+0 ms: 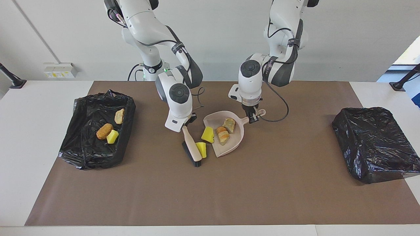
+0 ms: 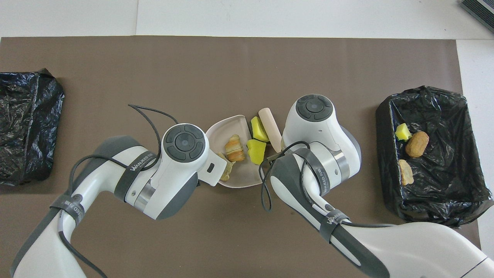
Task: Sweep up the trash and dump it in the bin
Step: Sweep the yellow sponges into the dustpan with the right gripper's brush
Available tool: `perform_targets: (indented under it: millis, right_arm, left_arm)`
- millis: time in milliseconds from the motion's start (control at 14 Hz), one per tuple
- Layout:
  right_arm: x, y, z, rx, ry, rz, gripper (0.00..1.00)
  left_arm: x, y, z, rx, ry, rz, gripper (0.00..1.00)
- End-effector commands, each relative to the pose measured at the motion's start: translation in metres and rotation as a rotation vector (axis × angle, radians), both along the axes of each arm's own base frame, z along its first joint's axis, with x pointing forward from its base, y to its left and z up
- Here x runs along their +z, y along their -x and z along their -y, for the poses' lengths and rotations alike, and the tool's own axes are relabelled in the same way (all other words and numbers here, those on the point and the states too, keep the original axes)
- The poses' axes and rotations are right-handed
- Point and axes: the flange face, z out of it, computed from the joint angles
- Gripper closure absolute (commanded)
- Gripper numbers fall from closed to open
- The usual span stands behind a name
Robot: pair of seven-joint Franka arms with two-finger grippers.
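Desk (image 1: pixel 49 203) is carrying a brown mat (image 1: pixel 262 183) across frame center. Closed black bag (image 1: pixel 374 144) is sitting at the facing view's middle right. Open black-lined bin (image 1: pixel 85 154) is sitting at middle left, holding three scraps: orange bread piece (image 1: pixel 104 130), tan bread piece (image 1: pixel 119 116), yellow sponge chunk (image 1: pixel 112 136). Beige dustpan (image 1: pixel 229 147) is lying at center, mouth facing the brush (image 1: pixel 191 148). Right hand (image 1: pixel 187 124) is pinching the brush handle, fingers pressed tight on it, bristles down on the mat. Left hand (image 1: pixel 252 118) is pinching the dustpan handle (image 1: pixel 259 114). Two bread scraps (image 1: pixel 223 134) (image 1: pixel 229 124) are sitting inside the pan. One yellow sponge (image 1: pixel 208 134) is resting at the pan's lip. Another yellow sponge (image 1: pixel 201 149) is touching the brush head, just beside the pan mouth.
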Motion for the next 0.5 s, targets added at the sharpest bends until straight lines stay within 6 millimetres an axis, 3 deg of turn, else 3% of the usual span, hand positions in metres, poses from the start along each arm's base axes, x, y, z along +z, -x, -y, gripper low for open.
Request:
perform_targets:
  millis: [0,143,430]
  right_arm:
    - [0.005,0.023,-0.024,-0.073,-0.066,-0.06,1.0]
    - [0.013,0.027,-0.035,-0.1,-0.074,-0.057,1.0]
    - [0.058,0.033,-0.026,-0.144,-0.023,-0.024,1.0]
  left_arm:
    - [0.002,0.006,-0.009,0.008,-0.003,0.003,1.0]
    - [0.003,0.005,-0.008,0.001,0.001,0.008,1.0]
    - [0.0,-0.006,-0.023,-0.103,0.01,-0.011,1.0]
